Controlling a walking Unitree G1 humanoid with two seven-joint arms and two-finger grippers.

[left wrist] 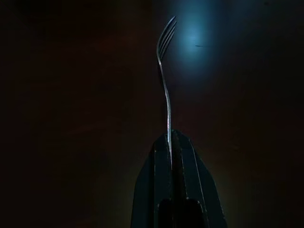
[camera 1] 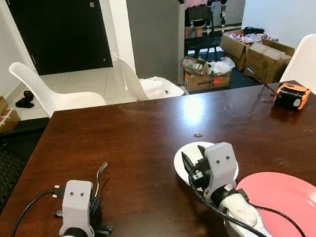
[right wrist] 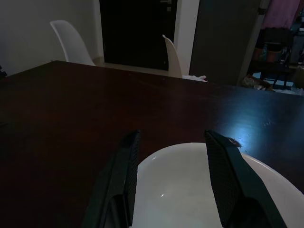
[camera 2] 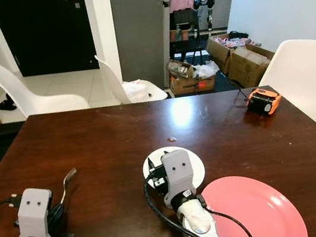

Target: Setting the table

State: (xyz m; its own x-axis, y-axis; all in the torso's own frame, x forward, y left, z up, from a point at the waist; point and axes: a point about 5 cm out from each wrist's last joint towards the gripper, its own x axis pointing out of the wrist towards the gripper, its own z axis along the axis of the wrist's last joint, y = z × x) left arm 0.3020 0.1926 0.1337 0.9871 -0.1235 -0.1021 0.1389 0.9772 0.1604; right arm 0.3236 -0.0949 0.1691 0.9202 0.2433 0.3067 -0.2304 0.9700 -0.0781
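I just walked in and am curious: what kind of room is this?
Probably a home dining area: a dark wooden table with white moulded chairs, plus a pink round plate.

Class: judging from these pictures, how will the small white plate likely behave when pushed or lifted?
The small white plate looks glossy, so it probably slides easily on the polished table. It seems rigid and likely breakable. Flat and shallow, it should not tip under the open right tool.

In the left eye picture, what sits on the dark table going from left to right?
Left gripper holding a fork → small white plate with the right gripper over it → pink plate → orange and black device at the far right.
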